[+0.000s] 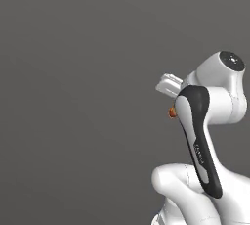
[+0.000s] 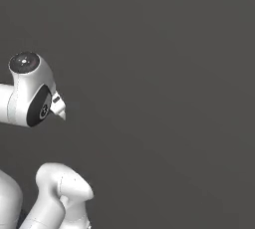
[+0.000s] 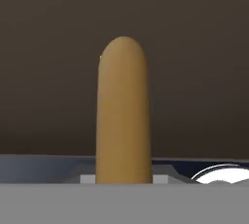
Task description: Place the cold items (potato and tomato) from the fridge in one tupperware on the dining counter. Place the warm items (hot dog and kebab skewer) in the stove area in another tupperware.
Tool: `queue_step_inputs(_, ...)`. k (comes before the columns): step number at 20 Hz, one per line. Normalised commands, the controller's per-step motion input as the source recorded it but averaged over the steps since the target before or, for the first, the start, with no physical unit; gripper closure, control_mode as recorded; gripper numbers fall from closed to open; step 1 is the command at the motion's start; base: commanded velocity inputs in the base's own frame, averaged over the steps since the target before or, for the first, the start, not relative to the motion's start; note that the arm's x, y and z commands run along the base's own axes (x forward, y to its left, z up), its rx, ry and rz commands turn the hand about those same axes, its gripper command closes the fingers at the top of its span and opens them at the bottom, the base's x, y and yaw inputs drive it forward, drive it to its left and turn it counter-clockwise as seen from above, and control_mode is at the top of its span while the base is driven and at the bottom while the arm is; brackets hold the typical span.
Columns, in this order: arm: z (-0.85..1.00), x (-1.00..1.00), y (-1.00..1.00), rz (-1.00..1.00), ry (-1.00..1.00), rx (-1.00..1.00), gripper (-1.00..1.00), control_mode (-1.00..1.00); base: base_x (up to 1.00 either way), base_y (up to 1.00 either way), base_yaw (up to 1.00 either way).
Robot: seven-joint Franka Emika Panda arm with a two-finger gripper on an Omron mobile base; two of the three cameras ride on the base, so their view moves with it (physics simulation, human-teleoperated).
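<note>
Tan-brown hot dog (image 3: 122,113) stands gripped between the fingers against a plain dark backdrop.

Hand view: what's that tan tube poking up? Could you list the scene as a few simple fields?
held item: smooth tan-brown round-ended hot dog, rising lengthwise from the bottom of the hand view
end effector: closed on the hot dog; fingertips visible on either side of it
arm: white arm with dark joints, folded close to the base
surroundings: plain dark grey backdrop
tupperware: not visible
</note>
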Motion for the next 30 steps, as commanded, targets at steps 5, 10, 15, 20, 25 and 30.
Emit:
queue_step_inputs(5,0.0,0.0,0.0,0.0,0.0,0.0,1.0,1.0,0.34,-1.0,0.38)
queue_step_inputs(10,0.0,0.0,0.0,0.0,0.0,0.0,1.0,1.0,0.31,-1.0,0.4)
queue_step_inputs(15,0.0,0.0,0.0,0.0,0.0,0.0,1.0,1.0,0.31,-1.0,0.41)
queue_step_inputs(20,0.0,0.0,0.0,0.0,0.0,0.0,1.0,1.0,0.32,-1.0,0.42)
queue_step_inputs(25,0.0,0.0,0.0,0.0,0.0,0.0,1.0,1.0,0.35,-1.0,0.43)
queue_step_inputs(30,0.0,0.0,0.0,0.0,0.0,0.0,1.0,1.0,0.35,-1.0,0.44)
